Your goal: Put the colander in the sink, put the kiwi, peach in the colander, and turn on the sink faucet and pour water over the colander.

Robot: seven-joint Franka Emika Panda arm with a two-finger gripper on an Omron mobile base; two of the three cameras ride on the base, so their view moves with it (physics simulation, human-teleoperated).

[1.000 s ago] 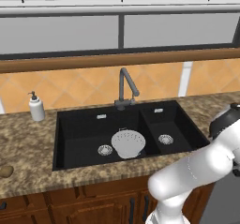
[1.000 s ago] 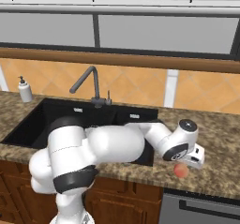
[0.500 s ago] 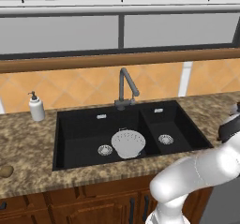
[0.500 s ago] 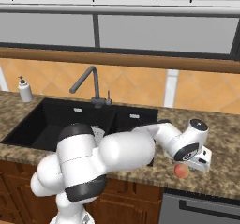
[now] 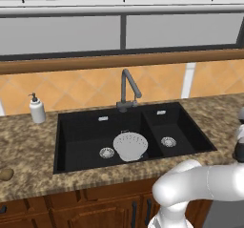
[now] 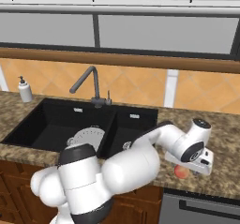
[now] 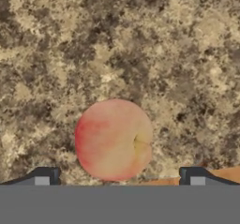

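The white arm reaches far to the right over the speckled brown granite counter (image 6: 220, 124), its wrist bent down so the two-finger gripper (image 7: 120, 177) points at the counter near its front edge, right of the black double-basin sink (image 5: 81, 127). In the hand view the dark fingertips stand wide apart, one at each side, holding nothing — the round orange-red peach with a pink blush (image 7: 114, 139) lies on the stone between them, untouched as far as can be seen. In the right base view the peach (image 6: 181, 172) peeks out just under the hand.

The pale grey-white perforated colander (image 5: 130, 146) sits tilted in the large basin, by the divider, next to a round silver drain (image 5: 106, 152). The small brown kiwi (image 5: 5, 174) rests on the counter far left, well apart from the sink. The dark grey gooseneck faucet (image 5: 127, 89) stands behind the basins. A white soap pump bottle (image 5: 37, 109) stands at the back left, against an orange tiled backsplash (image 5: 86, 86) — above it runs a wooden ledge (image 5: 119, 61) below wide windows.
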